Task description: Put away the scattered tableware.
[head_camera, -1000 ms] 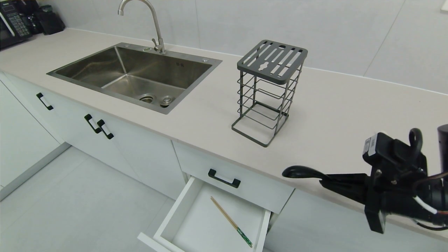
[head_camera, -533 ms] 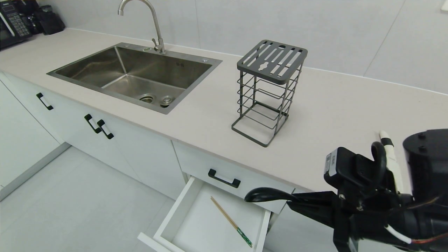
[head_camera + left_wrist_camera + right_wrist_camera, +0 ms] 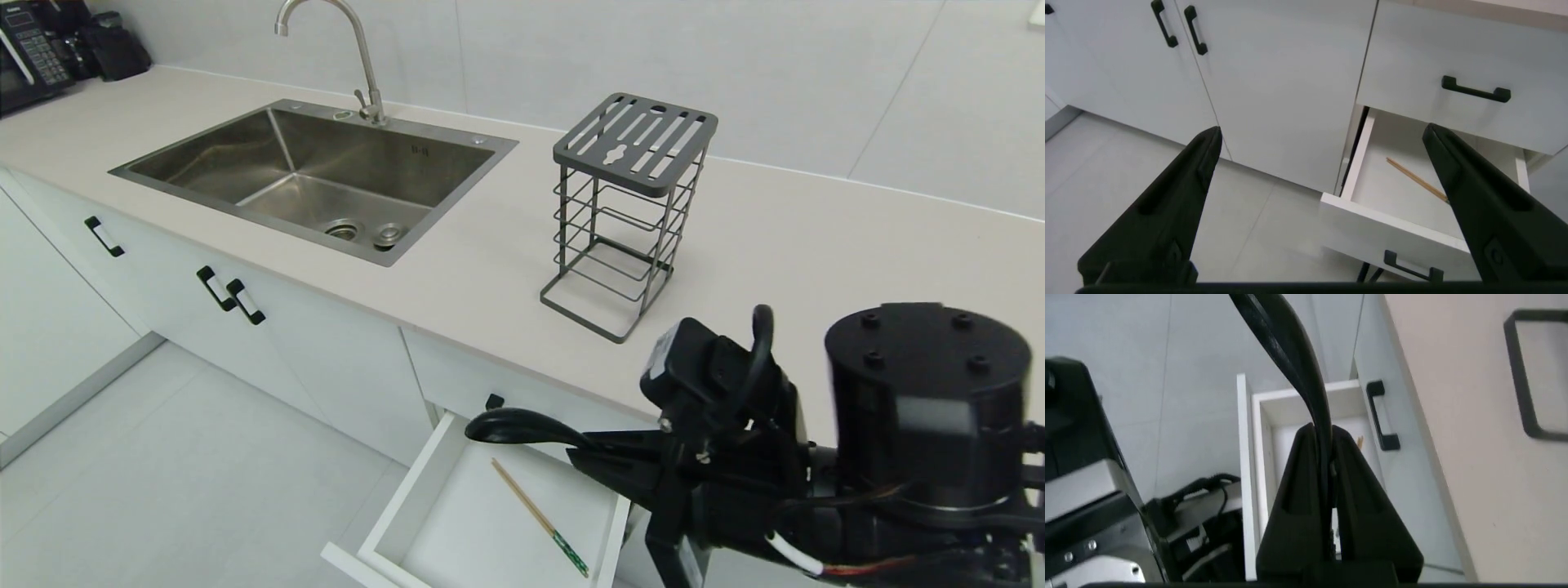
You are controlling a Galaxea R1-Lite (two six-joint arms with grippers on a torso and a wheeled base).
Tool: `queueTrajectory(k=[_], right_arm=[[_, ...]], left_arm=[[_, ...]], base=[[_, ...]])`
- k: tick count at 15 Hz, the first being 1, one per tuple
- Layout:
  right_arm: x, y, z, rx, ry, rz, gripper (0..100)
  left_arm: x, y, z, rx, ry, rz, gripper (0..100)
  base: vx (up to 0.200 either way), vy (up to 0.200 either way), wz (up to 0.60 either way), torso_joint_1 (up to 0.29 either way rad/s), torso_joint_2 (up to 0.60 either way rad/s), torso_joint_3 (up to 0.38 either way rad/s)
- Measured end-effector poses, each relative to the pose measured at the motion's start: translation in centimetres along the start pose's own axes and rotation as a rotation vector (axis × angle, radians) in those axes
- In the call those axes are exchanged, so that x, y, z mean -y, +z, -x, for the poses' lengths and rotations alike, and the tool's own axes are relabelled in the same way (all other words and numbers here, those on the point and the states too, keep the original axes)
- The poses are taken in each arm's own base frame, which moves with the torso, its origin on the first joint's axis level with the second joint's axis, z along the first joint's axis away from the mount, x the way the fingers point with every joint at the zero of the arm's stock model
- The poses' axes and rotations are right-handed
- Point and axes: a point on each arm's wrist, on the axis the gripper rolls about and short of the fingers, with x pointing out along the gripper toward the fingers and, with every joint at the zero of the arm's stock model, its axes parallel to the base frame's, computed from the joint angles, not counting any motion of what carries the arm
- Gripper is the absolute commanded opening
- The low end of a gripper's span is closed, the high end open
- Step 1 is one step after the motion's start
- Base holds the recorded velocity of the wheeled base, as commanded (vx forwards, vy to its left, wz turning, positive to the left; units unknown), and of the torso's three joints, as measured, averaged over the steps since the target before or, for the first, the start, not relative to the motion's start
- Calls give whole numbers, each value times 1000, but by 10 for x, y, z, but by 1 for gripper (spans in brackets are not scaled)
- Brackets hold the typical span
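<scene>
- The right gripper [image 3: 600, 451] is clamped shut on the handle of a black spoon [image 3: 508, 426]. In the right wrist view the fingers [image 3: 1298, 482] pinch only the handle's rear part, so most of the spoon [image 3: 1282, 343] juts out ahead.
- That long overhang is the first risk. A sharp tilt or stop could let the thin, curved handle pivot or slide in the grip.
- The spoon's bowl hangs above the back of the open drawer [image 3: 390, 508], close to the closed drawer front [image 3: 457, 371] under the counter [image 3: 775, 245]. Lowering it straight from here could knock the bowl against that front.
- A pair of chopsticks lies slantwise on the drawer floor. If the spoon is let go from this height, it could bounce off the chopsticks or the white rim and land on the floor.
- The left gripper [image 3: 1320, 139] is spread wide and holds nothing. It hangs before the cabinets, facing the drawer [image 3: 1355, 163], so a wide sweep by the right arm might bring the two arms together.
</scene>
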Motion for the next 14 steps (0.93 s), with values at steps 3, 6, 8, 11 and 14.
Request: queueTrajectory(k=[3, 6, 8, 11, 14], right_arm=[[-7, -7, -23, -41, -76, 13, 0], [-21, -16, -44, -94, -76, 4, 0], [-29, -23, -53, -124, -57, 10, 0], [-33, -22, -66, -127, -46, 17, 0], [-36, -16, -76, -114, -40, 24, 0]], left_arm=[[0, 0, 0, 0, 0, 0, 100], [0, 0, 0, 0, 0, 0, 100], [0, 0, 0, 0, 0, 0, 100], [0, 0, 0, 0, 0, 0, 100], [0, 0, 0, 0, 0, 0, 100]], base=[[0, 0, 0, 0, 0, 0], [0, 0, 0, 0, 0, 0], [0, 0, 0, 0, 0, 0], [0, 0, 0, 0, 0, 0], [0, 0, 0, 0, 0, 0]])
